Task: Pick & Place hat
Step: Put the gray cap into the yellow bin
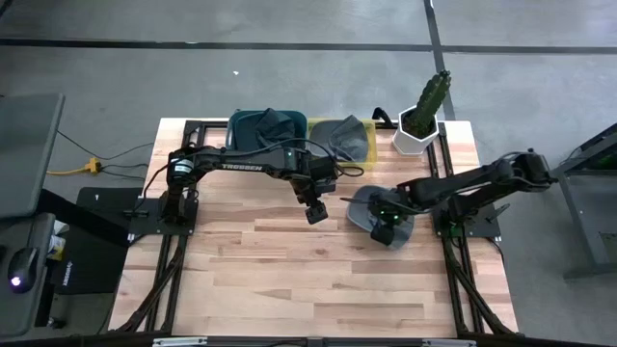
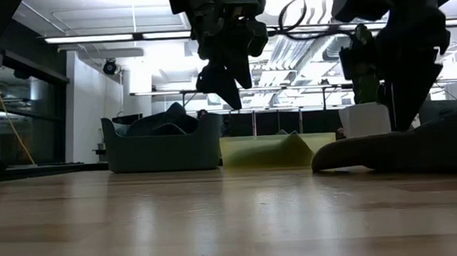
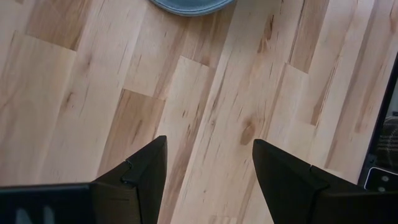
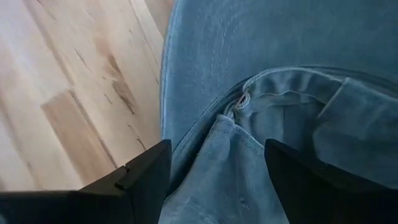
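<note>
Hovering w/ fingers spread, right end effector [image 4: 214,180] sits over soft blue-grey denim hat [image 1: 379,210] at 3 o'clock on wooden worktop [image 1: 289,280]. Probably light, floppy; pinch brim/crown seam. Left end effector [image 1: 315,212] released, mid-worktop.

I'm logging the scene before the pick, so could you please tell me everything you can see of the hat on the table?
The hat is a grey-blue cap of denim-like cloth with stitched seams and a rounded brim. It lies crumpled and low on the wooden table, on its right side, in front of the white plant pot. The right gripper is directly over it, fingers open astride the folded crown; whether they touch the cloth cannot be told.
</note>
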Available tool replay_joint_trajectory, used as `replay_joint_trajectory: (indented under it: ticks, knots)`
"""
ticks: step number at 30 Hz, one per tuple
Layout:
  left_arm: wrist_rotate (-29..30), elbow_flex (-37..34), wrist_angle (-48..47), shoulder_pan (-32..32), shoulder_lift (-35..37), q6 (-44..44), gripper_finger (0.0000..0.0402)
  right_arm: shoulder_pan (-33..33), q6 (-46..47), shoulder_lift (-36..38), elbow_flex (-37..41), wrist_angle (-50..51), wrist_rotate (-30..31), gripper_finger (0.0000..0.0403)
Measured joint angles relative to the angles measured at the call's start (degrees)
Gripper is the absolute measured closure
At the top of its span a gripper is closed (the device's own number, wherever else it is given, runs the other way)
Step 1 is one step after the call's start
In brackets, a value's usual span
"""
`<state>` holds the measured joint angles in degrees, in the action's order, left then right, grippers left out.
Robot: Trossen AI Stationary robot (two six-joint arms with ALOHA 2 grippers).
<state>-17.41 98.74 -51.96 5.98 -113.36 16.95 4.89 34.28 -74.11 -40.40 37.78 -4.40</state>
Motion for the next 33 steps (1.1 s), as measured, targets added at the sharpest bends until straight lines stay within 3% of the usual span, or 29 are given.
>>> replay_joint_trajectory:
  ticks: [9, 15, 22, 33]
  knots:
    - [-0.12, 0.02, -0.48, 0.02, 0.0, 0.94, 0.0189, 0.02, 0.22, -6.16, 0.0, -2.11, -3.26, 0.0151]
    - [-0.48, 0.02, -0.55, 0.02, 0.0, 1.36, 0.0189, -0.37, 0.32, -4.86, 0.04, -2.08, -9.46, 0.0151]
    - [-0.5, 0.02, -0.52, 0.02, 0.0, 1.36, 0.0189, -0.14, -0.13, -3.4, 0.04, -2.91, -11.45, 0.0151]
    - [-0.52, 0.02, -0.46, 0.02, 0.0, 1.6, 0.0189, 4.58, 0.16, -3.53, 0.04, -4.65, -0.93, 0.0151]
